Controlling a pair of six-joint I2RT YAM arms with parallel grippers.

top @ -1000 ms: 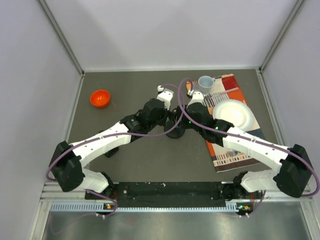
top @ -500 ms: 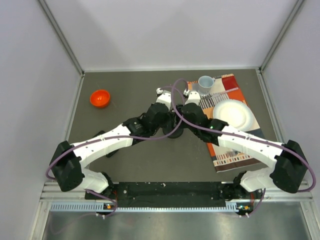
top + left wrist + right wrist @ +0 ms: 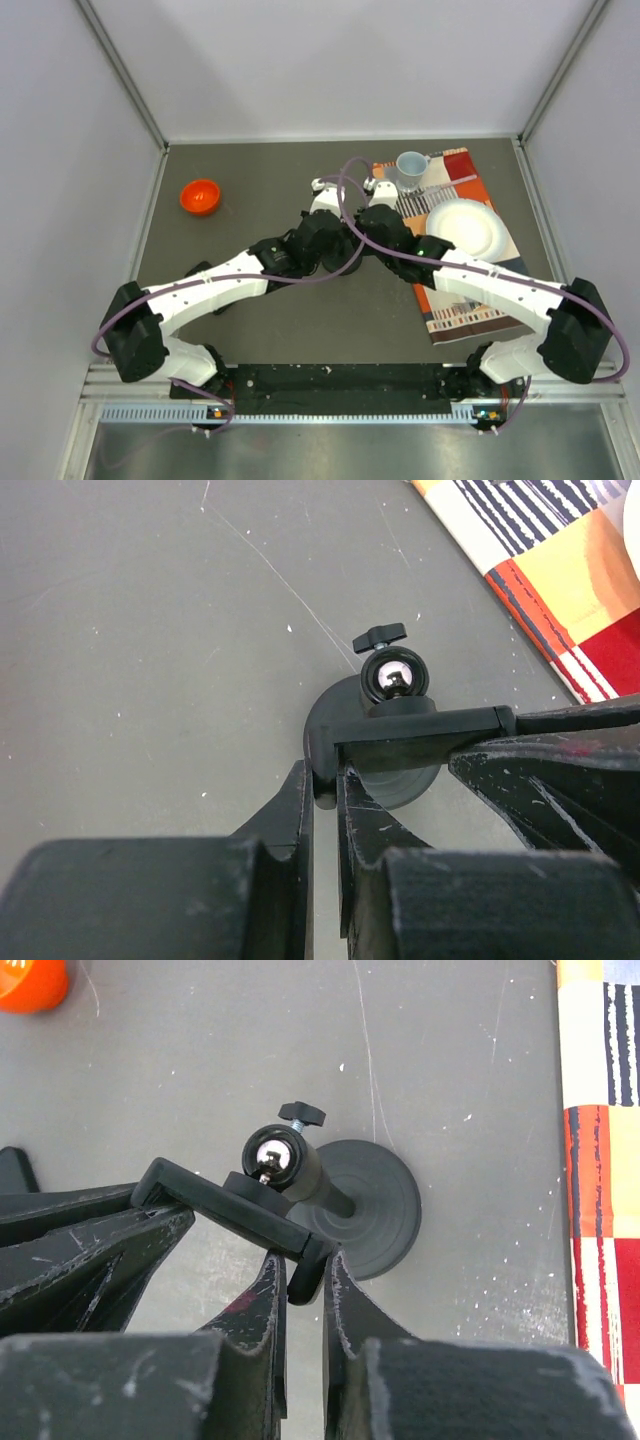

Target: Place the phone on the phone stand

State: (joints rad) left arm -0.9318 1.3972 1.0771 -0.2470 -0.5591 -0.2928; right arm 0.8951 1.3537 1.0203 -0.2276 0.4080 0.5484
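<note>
The phone stand [image 3: 372, 772] rests on the grey table on its round base, with a shiny ball joint and a flat clamp cradle [image 3: 420, 726] on top. My left gripper [image 3: 325, 780] is shut on the hooked left end of the cradle. My right gripper [image 3: 305, 1272] is shut on the hooked opposite end of the cradle [image 3: 232, 1210], in front of the disc base [image 3: 378, 1210]. In the top view both grippers meet over the stand [image 3: 343, 268] at mid-table and hide most of it. The phone is partly in view on the table at the left, beneath the left arm.
An orange bowl [image 3: 200, 196] sits at the far left. At the right a patterned cloth [image 3: 455, 300] carries a white plate [image 3: 463, 228] and a pale cup [image 3: 411, 165]. The cloth's edge [image 3: 600, 1160] runs close to the stand's right.
My right gripper has shut on the cradle's end, having moved left toward the stand. The left gripper stayed shut and edged right.
</note>
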